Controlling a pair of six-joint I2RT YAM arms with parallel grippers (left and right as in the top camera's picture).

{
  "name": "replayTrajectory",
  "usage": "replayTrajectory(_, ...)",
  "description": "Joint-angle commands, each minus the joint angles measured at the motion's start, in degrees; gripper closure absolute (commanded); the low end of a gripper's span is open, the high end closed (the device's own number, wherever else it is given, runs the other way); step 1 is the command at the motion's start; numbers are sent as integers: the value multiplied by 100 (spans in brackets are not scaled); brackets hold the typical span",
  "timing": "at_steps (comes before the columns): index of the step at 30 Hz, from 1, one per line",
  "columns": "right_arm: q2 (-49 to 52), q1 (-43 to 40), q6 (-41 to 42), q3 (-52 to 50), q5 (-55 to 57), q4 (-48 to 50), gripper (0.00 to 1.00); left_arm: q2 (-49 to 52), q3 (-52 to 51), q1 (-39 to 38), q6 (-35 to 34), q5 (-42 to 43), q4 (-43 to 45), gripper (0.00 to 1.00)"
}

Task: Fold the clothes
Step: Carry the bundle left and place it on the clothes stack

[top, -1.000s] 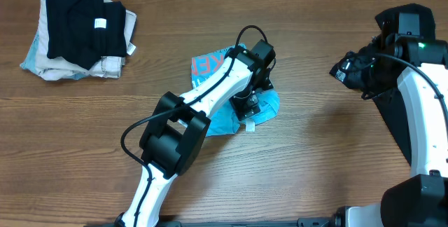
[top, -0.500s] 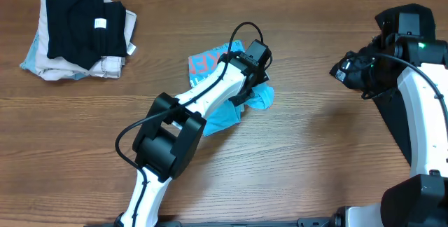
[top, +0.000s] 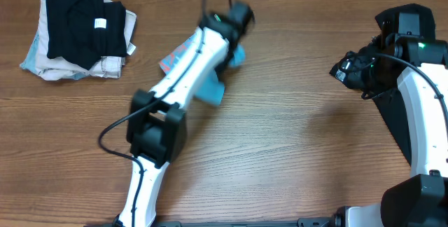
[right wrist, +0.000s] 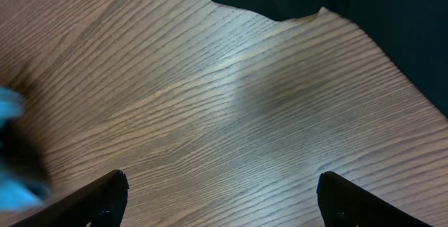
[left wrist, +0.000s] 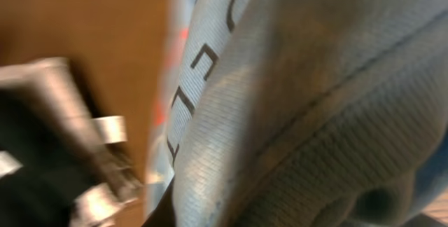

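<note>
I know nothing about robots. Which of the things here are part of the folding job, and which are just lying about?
Part of the job:
light blue T-shirt, gripped by the left claw
pile of clothes at the far left of the table, with a black garment on top

Just there:
right claw, open and holding nothing
wooden table

i see a light blue shirt (top: 212, 88) with pink print, a black garment (top: 78, 34) upper left, brown wood-grain table (top: 294, 136).
</note>
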Motion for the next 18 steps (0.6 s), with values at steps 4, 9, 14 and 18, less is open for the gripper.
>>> replayTrajectory(4,-4,-22,-42,57,48,22,10,-125,2723,675,238,-240,-970,96)
replayTrajectory(9,-4,-22,-42,57,48,31,10,-125,3751,1239,417,-551,-1147,96)
replayTrajectory(14,-4,-22,-42,57,48,-42,10,-133,4081,2028,518,-588,-769,96)
replayTrajectory(18,-4,-22,-42,57,46,-81,10,-131,4057,2813,765,-575,-348,96)
